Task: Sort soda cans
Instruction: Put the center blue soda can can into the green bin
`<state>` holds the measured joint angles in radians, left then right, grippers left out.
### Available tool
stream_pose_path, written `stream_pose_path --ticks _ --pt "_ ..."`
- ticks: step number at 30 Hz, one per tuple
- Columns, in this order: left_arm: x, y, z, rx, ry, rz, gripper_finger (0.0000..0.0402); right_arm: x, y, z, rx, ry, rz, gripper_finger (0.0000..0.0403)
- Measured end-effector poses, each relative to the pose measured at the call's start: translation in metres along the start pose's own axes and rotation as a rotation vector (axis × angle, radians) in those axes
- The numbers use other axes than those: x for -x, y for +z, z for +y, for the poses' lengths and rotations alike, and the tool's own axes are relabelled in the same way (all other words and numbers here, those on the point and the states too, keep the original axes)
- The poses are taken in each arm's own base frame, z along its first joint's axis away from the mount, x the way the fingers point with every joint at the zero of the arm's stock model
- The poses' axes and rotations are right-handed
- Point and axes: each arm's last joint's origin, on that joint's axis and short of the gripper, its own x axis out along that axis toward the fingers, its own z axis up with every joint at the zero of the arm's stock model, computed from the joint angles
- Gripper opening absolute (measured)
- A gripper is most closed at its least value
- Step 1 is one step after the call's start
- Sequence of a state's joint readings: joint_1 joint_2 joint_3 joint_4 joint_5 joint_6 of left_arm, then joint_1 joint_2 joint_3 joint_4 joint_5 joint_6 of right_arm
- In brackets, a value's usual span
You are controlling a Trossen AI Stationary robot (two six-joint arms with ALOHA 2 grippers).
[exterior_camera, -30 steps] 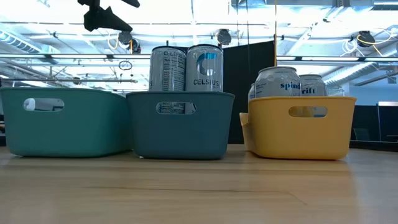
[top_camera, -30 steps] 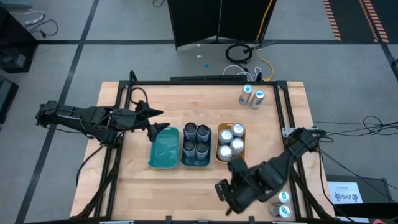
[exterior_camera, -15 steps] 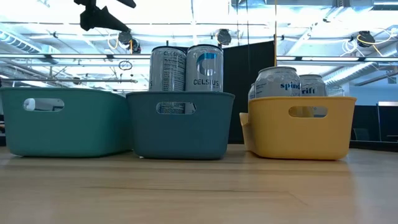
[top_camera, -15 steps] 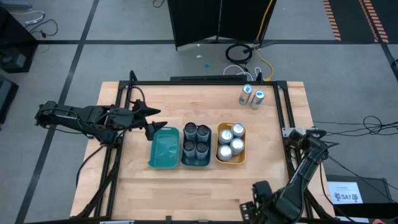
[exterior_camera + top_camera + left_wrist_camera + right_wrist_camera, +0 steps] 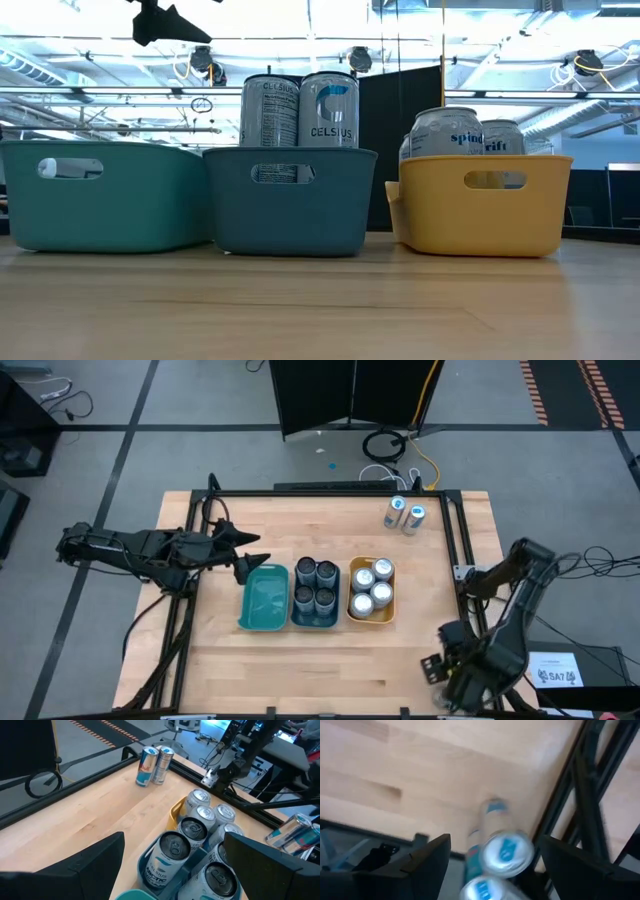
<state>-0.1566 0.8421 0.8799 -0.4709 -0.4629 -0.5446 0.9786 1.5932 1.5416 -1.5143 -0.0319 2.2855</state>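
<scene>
My left gripper [image 5: 245, 560] [image 5: 172, 842] hangs open above the far left corner of the teal tray [image 5: 262, 600], which holds nothing; it also shows high up in the low view [image 5: 168, 22]. The blue tray [image 5: 314, 618] holds several dark-topped cans [image 5: 315, 586]. The orange tray [image 5: 352, 605] holds several silver cans [image 5: 372, 586]. My right gripper [image 5: 450, 678] [image 5: 495, 842] is open over the table's near right corner, above two blue-topped cans [image 5: 507, 852] standing there. Two more cans [image 5: 405, 515] stand at the far right.
The three trays sit side by side at the table's middle [image 5: 290, 200]. A black frame rail [image 5: 462, 550] runs along the right edge, close to the near right cans [image 5: 295, 832]. Bare wood lies near and far of the trays.
My right arm has swung from in front of the trays along the near edge to the table's near right corner, and now covers the two cans there in the high view. My left gripper has stayed near the teal tray.
</scene>
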Motion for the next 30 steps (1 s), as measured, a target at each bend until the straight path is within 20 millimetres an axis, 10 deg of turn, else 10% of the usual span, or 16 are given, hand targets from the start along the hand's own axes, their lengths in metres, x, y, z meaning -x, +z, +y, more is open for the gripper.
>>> stream_pose_path --ticks 12,30 --pt "0.000 0.000 -0.001 0.001 -0.020 0.013 0.0351 -0.044 0.014 -0.036 0.061 0.079 0.063 0.0297" --pt "0.000 0.000 -0.001 0.001 -0.021 0.013 0.0351 -0.046 0.022 -0.045 0.124 -0.009 -0.024 0.0323"
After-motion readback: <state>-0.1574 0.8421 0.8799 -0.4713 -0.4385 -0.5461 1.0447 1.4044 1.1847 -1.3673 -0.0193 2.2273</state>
